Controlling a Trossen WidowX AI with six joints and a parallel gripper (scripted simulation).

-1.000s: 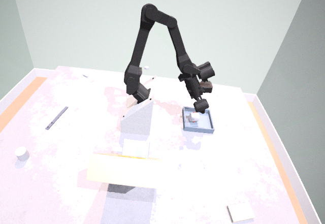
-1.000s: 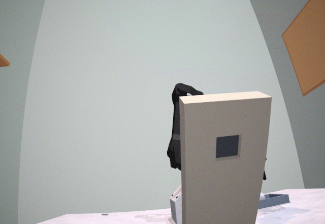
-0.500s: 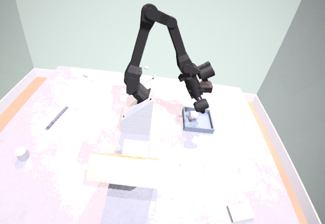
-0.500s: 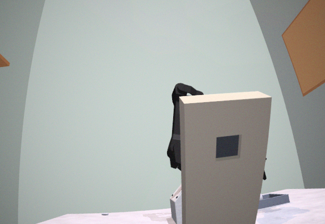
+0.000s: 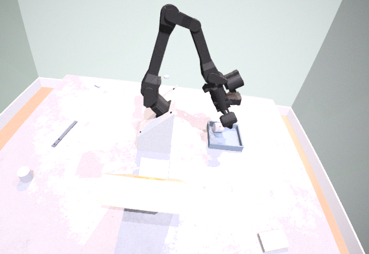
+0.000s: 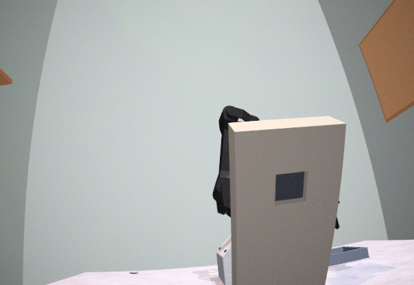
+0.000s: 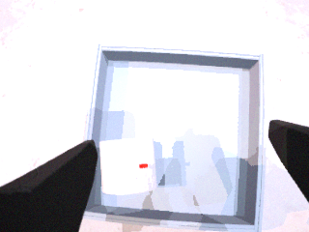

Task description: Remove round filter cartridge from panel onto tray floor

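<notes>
Overhead, the gripper (image 7: pixel 183 159) hangs with its fingers spread wide and empty above the blue tray (image 7: pixel 176 59), where the white filter cartridge (image 7: pixel 126 166) lies in the upper-left corner.

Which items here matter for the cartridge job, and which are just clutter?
Job:
- filter cartridge, lying in the tray
- tray
- service panel
- end effector, open, above the tray

Clutter:
- grey cylinder
- flat grey bar
- white square block
</notes>
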